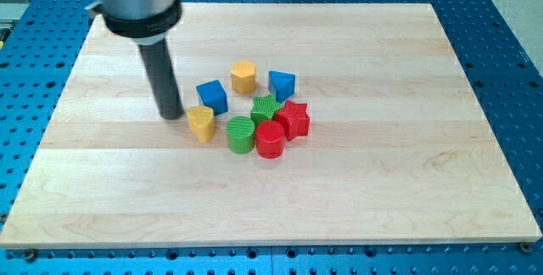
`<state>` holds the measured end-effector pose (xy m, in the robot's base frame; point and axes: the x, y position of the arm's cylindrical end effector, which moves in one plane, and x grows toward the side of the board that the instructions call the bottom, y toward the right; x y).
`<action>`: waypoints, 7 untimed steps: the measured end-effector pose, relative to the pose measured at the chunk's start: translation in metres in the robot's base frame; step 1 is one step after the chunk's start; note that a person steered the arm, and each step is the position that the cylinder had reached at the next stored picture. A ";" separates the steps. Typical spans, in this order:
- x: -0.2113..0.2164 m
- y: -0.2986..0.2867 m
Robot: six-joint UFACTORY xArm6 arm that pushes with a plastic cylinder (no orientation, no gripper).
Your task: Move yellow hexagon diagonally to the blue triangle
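Observation:
The yellow hexagon [243, 76] stands near the board's middle, just left of the blue triangle [282, 84]. A small gap separates them. My tip [171, 115] rests on the board to the left of the cluster, just left of a yellow heart-shaped block [201, 123] and below-left of a blue cube [212, 97]. The tip is well to the lower left of the yellow hexagon, with the blue cube between them.
Below the triangle sit a green star [266, 107], a red star [293, 120], a green cylinder [241, 134] and a red cylinder [271, 139], packed together. The wooden board [407, 182] lies on a blue perforated table.

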<state>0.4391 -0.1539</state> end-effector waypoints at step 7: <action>0.040 0.055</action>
<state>0.4795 -0.0986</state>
